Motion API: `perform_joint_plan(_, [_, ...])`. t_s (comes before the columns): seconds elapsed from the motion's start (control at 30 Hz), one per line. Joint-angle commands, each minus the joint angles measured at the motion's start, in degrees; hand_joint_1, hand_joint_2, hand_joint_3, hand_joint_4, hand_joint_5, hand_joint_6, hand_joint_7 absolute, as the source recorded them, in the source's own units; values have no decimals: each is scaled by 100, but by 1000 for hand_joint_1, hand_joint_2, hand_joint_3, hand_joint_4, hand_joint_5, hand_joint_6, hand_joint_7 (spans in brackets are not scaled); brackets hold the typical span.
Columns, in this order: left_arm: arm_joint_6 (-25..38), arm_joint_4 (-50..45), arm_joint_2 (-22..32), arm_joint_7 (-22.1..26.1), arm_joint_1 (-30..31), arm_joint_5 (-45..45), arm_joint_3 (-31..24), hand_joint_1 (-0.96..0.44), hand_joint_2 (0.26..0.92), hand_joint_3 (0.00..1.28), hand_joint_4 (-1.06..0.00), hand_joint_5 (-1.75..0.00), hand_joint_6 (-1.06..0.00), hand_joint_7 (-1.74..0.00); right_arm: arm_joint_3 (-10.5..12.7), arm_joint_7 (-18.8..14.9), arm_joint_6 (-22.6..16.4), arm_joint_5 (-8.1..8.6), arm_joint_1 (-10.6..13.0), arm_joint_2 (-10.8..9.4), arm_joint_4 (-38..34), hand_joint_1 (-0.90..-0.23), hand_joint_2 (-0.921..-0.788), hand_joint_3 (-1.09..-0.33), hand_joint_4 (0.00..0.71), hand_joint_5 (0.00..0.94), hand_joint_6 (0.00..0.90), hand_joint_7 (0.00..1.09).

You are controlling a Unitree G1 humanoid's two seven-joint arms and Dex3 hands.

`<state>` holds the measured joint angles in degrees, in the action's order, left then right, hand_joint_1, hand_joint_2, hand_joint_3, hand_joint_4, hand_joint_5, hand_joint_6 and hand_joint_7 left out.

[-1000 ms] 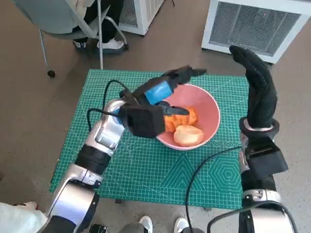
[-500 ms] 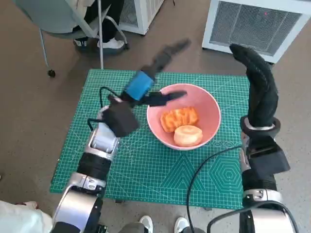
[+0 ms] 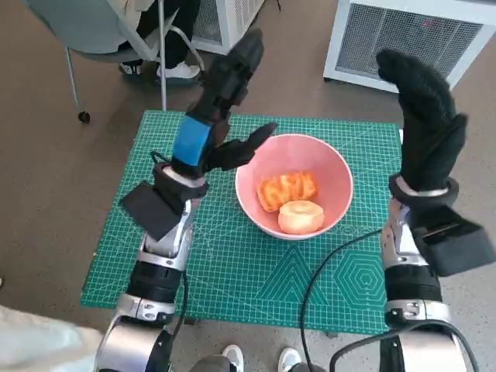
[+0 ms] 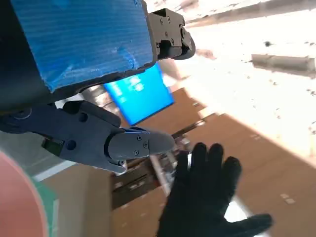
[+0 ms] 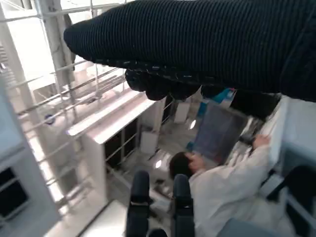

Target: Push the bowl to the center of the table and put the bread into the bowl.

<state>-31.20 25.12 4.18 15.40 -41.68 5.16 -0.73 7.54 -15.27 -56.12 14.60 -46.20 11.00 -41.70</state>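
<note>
Two bread pieces [image 3: 291,200] are lying in the pink bowl [image 3: 335,168] mid-mat; I am seeing left hand [image 3: 219,105] and right hand [image 3: 424,108] hovering, empty, fingers apart, flanking it.

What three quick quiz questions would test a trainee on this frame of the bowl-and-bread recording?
1. True or false: the bread lies inside the pink bowl.
2. What does the left hand hold? A) bread B) the bowl's rim C) nothing
3. Fill in: the bowl stands on a ____ cutting mat.

Key: 1 true. 2 C: it is raised above the table, fingers apart. The right hand is raised too and holds nothing. 3 green.
</note>
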Motion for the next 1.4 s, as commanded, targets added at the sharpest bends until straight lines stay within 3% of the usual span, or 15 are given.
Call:
perform_joint_plan(0.03, [-47,-257,-23,112,118,223,-48,-490,921,484,-185,-1,-2,-519,22,-181,317,166,72,-80,231,-589,-921,-768,380,9,250,287])
perform_joint_plan(0.87, [131,-929,-49,438,462,778,-80,-521,921,534,-130,-1,1,-521,33,-137,795,-205,134,-49,834,-594,-921,-773,388,7,269,299])
perform_joint_plan(1.4, [186,-1078,0,459,551,861,-205,-540,921,528,-132,-2,1,-517,-29,-200,846,-220,168,-182,824,-604,-921,-773,385,3,263,301])
